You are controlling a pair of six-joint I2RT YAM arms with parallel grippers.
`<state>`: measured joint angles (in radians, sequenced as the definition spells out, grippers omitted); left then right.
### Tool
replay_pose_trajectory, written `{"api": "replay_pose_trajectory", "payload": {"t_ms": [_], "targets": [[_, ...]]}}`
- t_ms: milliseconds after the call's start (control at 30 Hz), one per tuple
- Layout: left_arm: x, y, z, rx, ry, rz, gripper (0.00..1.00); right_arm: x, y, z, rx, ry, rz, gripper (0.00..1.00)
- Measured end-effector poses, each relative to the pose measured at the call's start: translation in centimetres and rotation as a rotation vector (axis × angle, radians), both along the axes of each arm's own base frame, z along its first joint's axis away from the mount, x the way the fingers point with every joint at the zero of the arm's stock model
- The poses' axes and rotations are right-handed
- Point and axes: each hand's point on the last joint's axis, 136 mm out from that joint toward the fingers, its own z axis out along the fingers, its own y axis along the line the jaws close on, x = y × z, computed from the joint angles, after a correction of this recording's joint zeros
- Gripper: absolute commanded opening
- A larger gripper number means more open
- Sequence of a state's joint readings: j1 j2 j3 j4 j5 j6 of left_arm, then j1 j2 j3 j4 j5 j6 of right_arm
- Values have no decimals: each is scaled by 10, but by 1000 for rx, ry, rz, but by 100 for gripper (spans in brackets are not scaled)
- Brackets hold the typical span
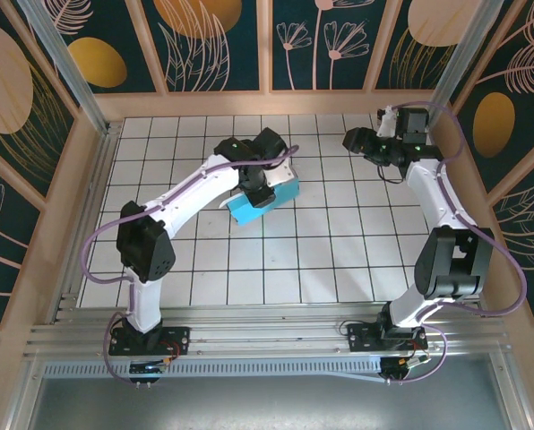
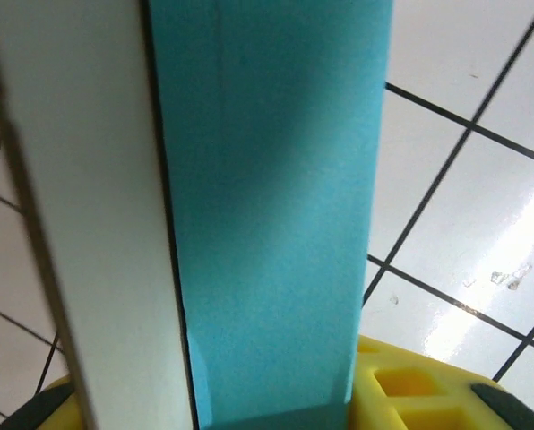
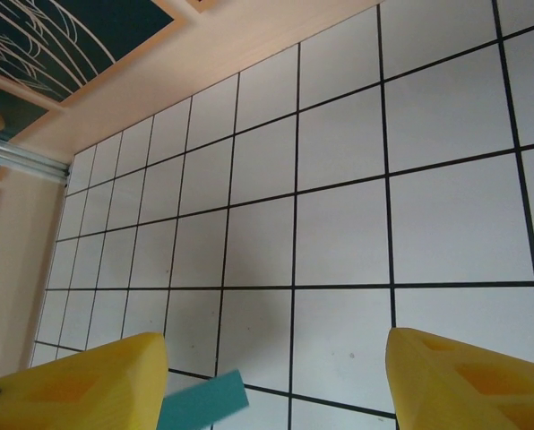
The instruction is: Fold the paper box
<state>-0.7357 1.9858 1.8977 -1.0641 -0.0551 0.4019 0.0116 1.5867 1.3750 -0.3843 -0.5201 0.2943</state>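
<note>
Top view: the paper box (image 1: 287, 191) lies on the tiled bench (image 1: 339, 251) near its middle, a little toward 12 o'clock, its long axis running from 8 o'clock to 2 o'clock; the turquoise face is up, and a sliver of white card shows at the 8 o'clock end; the left claw (image 1: 261, 199) sits directly over the box and covers its central part; the right claw (image 1: 349, 141) stands well apart, at 2 o'clock from the box near the far right corner, pointing toward 9 o'clock. Left wrist view: a turquoise panel runs up the middle with a white panel beside it at 9 o'clock, a dark seam between them; the card fills the gap between the yellow fingers (image 2: 419, 387), the right one touching the turquoise edge; whether the left claw presses the card or only brackets it cannot be told. Right wrist view: the yellow fingers (image 3: 464, 381) stand wide apart over bare tiles with nothing between them; a turquoise corner of the box shows at 7 o'clock, just beside the left finger.
</note>
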Motion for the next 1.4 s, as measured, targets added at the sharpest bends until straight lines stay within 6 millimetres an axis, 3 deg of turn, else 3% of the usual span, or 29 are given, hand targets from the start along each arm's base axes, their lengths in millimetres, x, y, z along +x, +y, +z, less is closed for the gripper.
{"api": "replay_pose_trajectory", "payload": {"t_ms": [300,500,600,767,933,1100,1300,1400], "targets": [[-21,-22,-53,90,77,-172,36,-3,-1,8,-8,-23,-2,67],[-21,-22,-63,111,74,-200,45,-3,0,7,-9,-20,0,67],[-18,-23,-63,115,58,-202,65,-3,0,7,-9,-20,0,67],[-8,-26,-60,111,9,-192,67,-3,0,7,-9,-20,2,67],[-3,-31,-58,87,-10,-188,80,-4,4,7,-7,-20,11,67],[-7,-38,-52,42,1,-197,81,-5,6,7,-7,-20,16,67],[-6,-43,-33,-16,-27,-175,92,-5,8,7,-5,-22,26,68],[-4,-49,-13,-80,-60,-142,96,-6,10,8,-21,-39,54,68]]}}
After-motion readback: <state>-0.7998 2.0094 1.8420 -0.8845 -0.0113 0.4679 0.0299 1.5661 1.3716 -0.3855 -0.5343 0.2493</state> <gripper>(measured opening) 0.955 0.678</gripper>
